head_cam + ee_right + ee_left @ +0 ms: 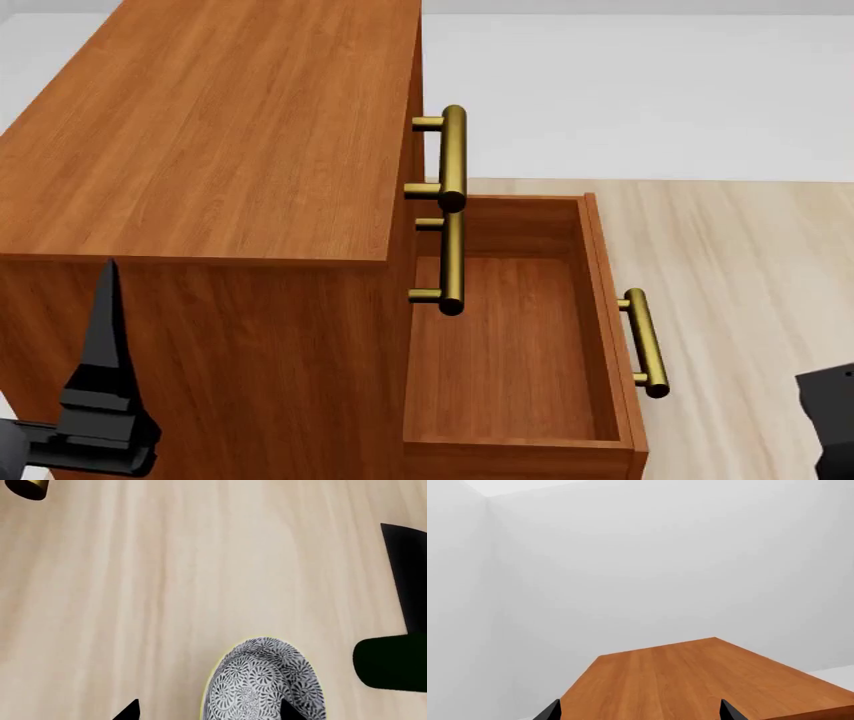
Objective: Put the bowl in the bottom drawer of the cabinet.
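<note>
Right wrist view shows the bowl [263, 682] between the right gripper [210, 711] jaws; whether they clamp it I cannot tell. Keep it level and bring it over the open bottom drawer [514, 340] before lowering. Left gripper [639, 711] jaws stand apart, empty, above the cabinet [707, 680] top.

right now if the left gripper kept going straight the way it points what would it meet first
Probably nothing soon: the left gripper points over the reddish-brown wood-grain cabinet top, apparently clearing it, toward the plain white wall. Depth is unclear.

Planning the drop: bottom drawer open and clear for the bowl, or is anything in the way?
Nothing visible blocks it. The bottom drawer is pulled out of the cabinet, its interior bare in the head view. The bowl sits between the right gripper fingertips over pale floor; whether it is gripped is unclear.
</note>
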You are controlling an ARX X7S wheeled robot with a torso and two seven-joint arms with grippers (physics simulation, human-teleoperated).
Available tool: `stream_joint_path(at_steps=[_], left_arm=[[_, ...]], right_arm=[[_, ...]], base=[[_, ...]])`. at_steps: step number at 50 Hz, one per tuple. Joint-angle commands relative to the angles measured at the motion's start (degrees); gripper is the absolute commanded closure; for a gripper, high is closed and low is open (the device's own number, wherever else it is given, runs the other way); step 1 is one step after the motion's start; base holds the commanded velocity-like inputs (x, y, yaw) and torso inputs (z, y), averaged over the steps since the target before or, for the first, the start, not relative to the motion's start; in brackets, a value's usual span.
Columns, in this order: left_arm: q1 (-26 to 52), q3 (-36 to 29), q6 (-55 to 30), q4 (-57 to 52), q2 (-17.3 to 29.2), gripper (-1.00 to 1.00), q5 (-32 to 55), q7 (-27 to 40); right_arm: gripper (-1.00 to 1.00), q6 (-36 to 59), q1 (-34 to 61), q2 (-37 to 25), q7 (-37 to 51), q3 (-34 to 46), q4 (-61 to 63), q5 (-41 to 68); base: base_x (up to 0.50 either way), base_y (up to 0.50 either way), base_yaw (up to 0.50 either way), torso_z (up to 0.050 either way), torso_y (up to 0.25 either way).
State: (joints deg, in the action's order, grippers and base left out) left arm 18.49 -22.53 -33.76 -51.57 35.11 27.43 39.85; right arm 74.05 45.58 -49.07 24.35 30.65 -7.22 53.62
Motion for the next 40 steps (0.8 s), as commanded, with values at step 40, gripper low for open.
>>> stream_joint_path(at_steps=[40], left_arm=[[0.55, -0.98, -0.13, -0.38, 0.51, -1.0, 0.01, 0.61]], right_arm=[[-1.0, -5.33, 1.03, 3.37, -4.41, 3.98, -10.03, -3.98]], base=[[0.0, 0.0, 0.0, 0.0, 0.0]])
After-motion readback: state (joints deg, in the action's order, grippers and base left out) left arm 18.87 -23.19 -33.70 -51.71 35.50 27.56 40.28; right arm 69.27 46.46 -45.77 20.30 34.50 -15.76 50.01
